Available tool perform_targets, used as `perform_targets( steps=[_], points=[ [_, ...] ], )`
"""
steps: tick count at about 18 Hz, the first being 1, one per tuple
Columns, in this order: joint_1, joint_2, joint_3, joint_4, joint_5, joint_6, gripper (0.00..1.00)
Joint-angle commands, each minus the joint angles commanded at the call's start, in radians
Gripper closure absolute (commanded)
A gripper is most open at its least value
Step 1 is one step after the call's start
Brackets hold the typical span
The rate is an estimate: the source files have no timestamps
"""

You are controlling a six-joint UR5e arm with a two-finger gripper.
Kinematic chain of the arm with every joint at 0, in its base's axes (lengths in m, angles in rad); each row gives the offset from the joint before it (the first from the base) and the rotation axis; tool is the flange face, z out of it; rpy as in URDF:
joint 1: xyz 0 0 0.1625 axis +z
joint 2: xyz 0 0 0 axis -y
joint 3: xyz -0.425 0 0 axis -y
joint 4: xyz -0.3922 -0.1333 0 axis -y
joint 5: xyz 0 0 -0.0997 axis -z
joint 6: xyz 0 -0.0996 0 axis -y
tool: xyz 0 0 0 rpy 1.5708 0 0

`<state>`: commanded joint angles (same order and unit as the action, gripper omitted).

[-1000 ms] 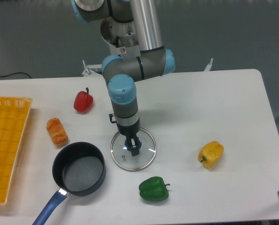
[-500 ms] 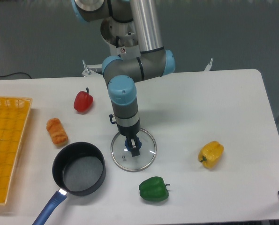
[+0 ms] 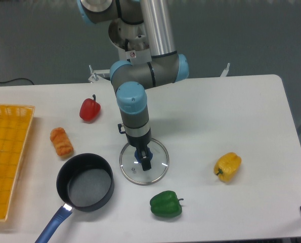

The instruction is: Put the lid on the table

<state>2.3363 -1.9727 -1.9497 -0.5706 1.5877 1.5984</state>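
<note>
While the lid lies flat, the claw opens around its knob.

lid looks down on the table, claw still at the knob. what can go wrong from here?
1. The claw sits at the lid's blue knob; if it lifts off before fully opening, it may drag or tip the lid.
2. The saucepan is close to the lid's left edge, so a sideways drag could knock it.
3. The green pepper lies just below; a slide that way could hit it.
</note>
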Motion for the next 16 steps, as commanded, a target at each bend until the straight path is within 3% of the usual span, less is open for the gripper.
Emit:
perform_targets(
  steps=[3, 6, 10, 12, 16],
  points=[
    [-0.003, 0.026, -0.008, -0.008, 0.046, 0.002, 0.0],
    [-0.017, 0.077, -0.009, -0.052, 0.115, -0.029, 0.0],
    [-0.018, 0.123, 0.024, -0.118, 0.117, -0.176, 0.0],
    [-0.015, 0.132, 0.066, -0.182, 0.118, -0.199, 0.0],
    [0.0, 0.138, 0.184, -0.388, 0.118, -0.199, 0.0]
  ],
)
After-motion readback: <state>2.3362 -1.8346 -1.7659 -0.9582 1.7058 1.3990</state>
